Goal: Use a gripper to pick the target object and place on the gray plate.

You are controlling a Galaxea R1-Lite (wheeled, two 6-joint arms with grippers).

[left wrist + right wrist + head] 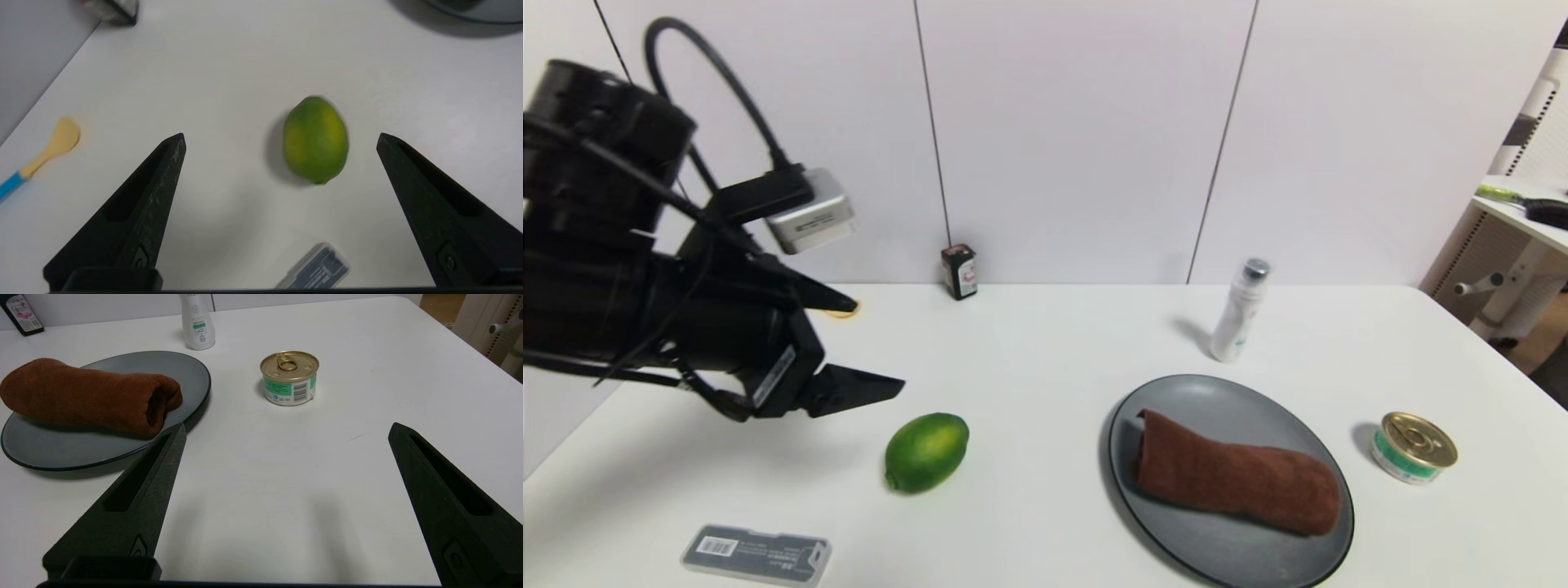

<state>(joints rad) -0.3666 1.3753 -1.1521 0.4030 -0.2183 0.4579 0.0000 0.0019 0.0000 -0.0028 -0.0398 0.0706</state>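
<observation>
White table (1045, 343): towel (1237, 478) is already being carried lengthwise by the gray plate (1217, 396); left gripper (281, 136), jaws spread, is being hung empty far from it, over the lime (927, 452).

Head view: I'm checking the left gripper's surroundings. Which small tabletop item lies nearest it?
The green lime, just beyond the open left gripper; the barcode case, can and bottle sit farther off.

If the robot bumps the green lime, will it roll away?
Probably a little. The glossy green oval lime lies alone on the smooth white table, touching nothing, and the open left gripper hangs above it. Being egg-shaped rather than round, it would likely wobble in a curve, not roll straight. Its shiny rind may also slip between the pointed black fingers.
</observation>
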